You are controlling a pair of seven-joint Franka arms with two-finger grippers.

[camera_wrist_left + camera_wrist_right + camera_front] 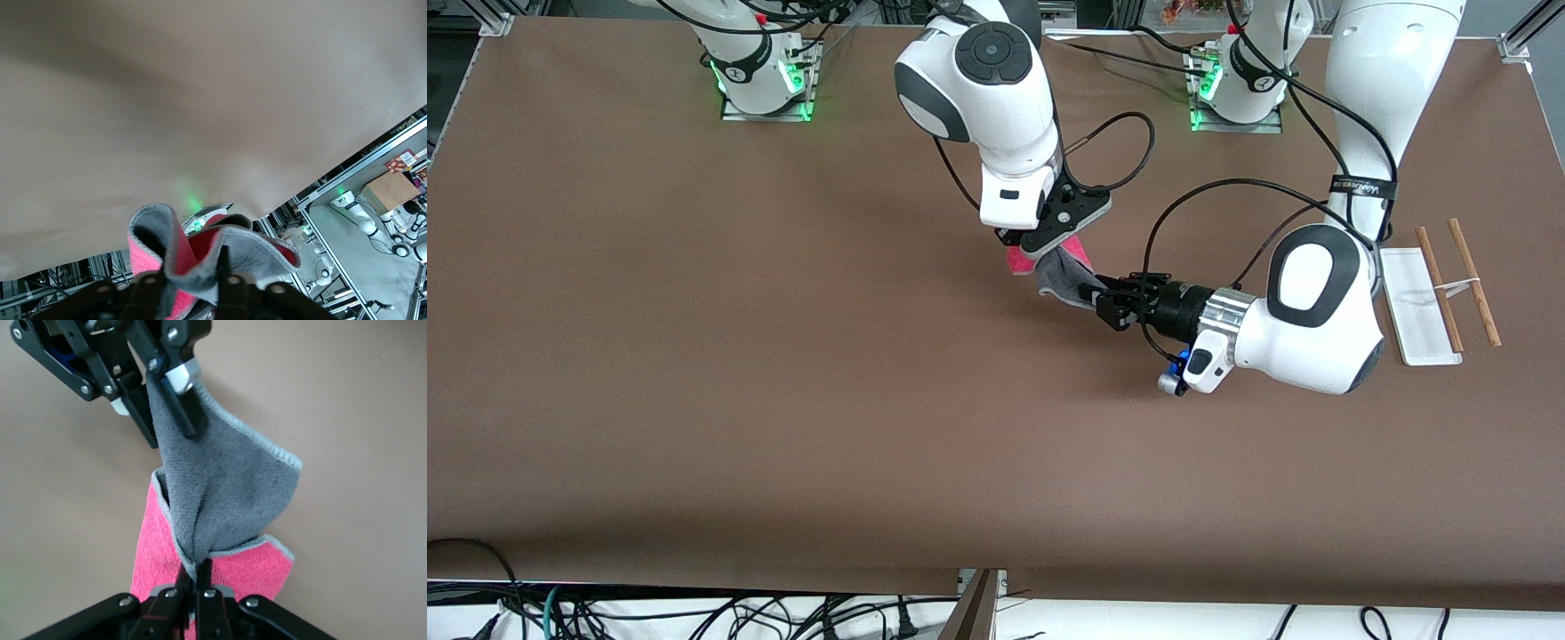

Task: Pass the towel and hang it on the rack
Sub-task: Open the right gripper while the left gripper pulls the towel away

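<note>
The towel is pinched by the right end effector and the left end effector is closing on it (above mid-surface).

Right gripper fingers pinched, left gripper fingers closing, mid-table

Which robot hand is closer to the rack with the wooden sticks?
The left hand, closing on the towel. Its arm lies right beside the rack; the right hand is farther away.
</note>
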